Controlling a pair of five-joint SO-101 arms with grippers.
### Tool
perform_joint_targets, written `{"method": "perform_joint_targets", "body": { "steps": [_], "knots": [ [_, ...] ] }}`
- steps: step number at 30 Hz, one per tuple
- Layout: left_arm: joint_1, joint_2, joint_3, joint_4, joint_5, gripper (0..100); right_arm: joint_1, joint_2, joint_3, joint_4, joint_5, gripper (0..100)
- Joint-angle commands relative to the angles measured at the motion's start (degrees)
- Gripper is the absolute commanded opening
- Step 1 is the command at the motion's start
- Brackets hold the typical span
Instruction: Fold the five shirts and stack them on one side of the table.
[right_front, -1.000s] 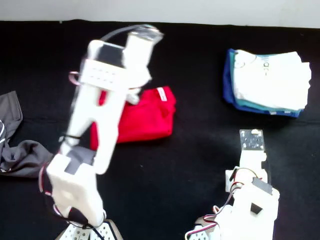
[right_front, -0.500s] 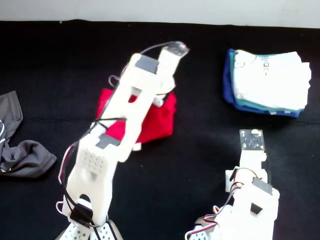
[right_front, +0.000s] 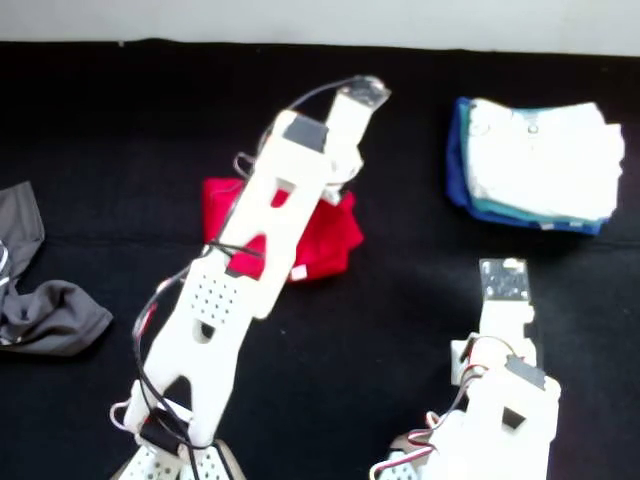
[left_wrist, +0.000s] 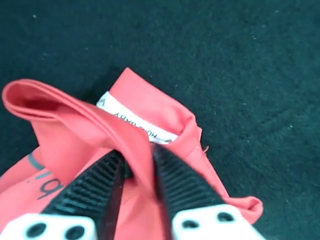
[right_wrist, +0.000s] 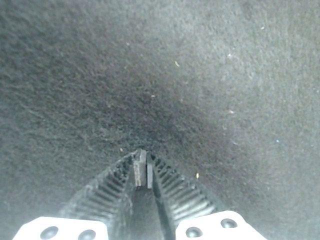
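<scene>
Left wrist view shows left tool pinching the red shirt; right tool is clenched, empty.

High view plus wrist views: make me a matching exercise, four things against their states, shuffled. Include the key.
1. red shirt
2. grey shirt
3. shirt stack
4. jaws of the right arm

A. shut, empty, over bare table
B. folded, white on top
C. pinched in the jaws of the left arm
D. crumpled at the table's edge

Pairs: 1-C, 2-D, 3-B, 4-A
</scene>
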Motion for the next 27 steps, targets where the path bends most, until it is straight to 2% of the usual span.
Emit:
{"method": "perform_joint_targets", "body": {
  "steps": [1, 6, 10, 16, 22, 27],
  "knots": [
    [-0.31, -1.1, -8.22, 4.66, 0.18, 18, 1.89, -0.04, 1.27, -1.63, 0.18, 0.7],
    [-4.09, -1.71, -20.44, 17.23, -0.09, 14, 1.89, -0.04, 1.27, -1.63, 0.18, 0.7],
    [-9.19, -1.19, -20.09, 18.02, -0.09, 1, 1.36, -0.04, 1.27, -1.63, 0.18, 0.7],
    [-11.82, 0.04, -10.42, 18.02, -0.09, 1, 0.92, -0.04, 1.27, -1.63, 0.18, 0.7],
    [-5.93, 0.04, 2.24, 18.02, 0.18, 1, 0.92, -0.04, 1.27, -1.63, 0.18, 0.7],
    [2.42, -0.04, 1.71, 18.02, 0.26, 1, 0.92, -0.04, 1.27, -1.63, 0.18, 0.7]
  ]
}}
